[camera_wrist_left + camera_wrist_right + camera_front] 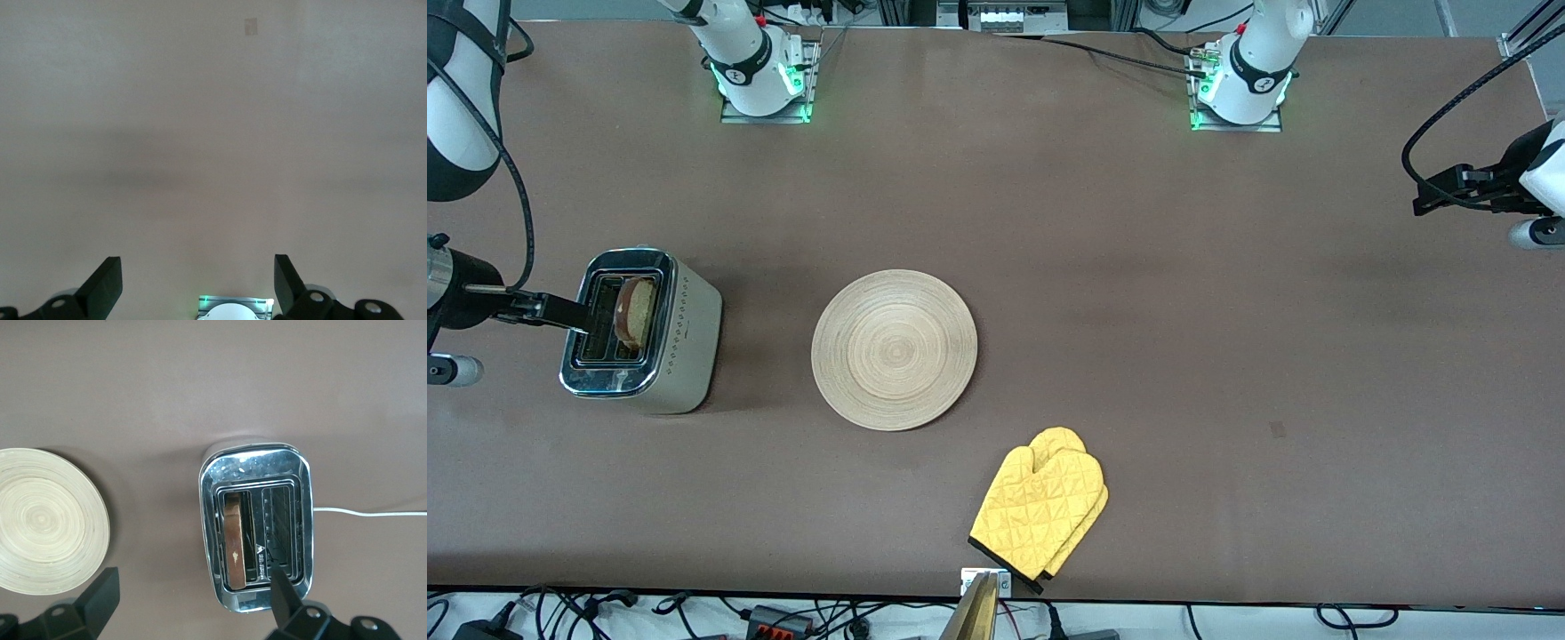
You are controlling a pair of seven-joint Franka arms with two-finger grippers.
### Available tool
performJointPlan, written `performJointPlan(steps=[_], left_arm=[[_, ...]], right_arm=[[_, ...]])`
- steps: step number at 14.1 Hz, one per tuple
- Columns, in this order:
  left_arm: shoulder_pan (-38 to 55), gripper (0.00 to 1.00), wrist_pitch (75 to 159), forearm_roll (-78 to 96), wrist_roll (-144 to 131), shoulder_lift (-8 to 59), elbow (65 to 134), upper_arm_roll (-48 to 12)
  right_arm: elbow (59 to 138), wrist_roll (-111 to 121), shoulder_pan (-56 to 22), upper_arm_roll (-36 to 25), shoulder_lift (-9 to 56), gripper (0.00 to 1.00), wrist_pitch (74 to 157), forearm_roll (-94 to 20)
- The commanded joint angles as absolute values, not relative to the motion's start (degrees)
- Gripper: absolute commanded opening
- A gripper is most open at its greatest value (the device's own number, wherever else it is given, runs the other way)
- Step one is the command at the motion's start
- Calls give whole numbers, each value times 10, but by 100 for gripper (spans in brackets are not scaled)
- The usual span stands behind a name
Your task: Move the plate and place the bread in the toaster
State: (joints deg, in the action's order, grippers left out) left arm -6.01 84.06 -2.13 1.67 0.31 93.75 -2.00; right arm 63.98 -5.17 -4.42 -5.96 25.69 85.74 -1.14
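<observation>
**Bread in the toaster slot, both sets of fingers spread**

The square brown-crusted bread stands on edge in one slot of the boxy toaster, whose chrome top shines above cream, dotted sides. The right gripper hangs over the toaster, its dark wedge-shaped fingers apart and holding nothing. The round wooden plate, ringed with fine grain, lies flat on the matte brown bench beside the toaster. The left gripper waits over bare bench, fingers wide apart. A quilted yellow oven mitt lies nearer the front camera than the plate.
</observation>
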Motion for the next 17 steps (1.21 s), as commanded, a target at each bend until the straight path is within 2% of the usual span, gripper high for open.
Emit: performJointPlan(steps=[1,4,8,12,17], left_arm=[[-69,100,832,-12,30,1,932,-25],[-69,100,832,-12,30,1,932,-25],[-69,100,832,-12,30,1,932,-25],[-69,100,832,-12,30,2,932,-25],[-69,100,832,-12,31,2,932,-25]], right_arm=[[633,-35,-33,-58,256,100,866,-24],[655,-31,20,-19,222,100,880,-32],[752,18,33,-15,160,100,946,-33],[764,26,32,-19,138,100,902,-25],[918,16,29,-18,38,100,951,-14]])
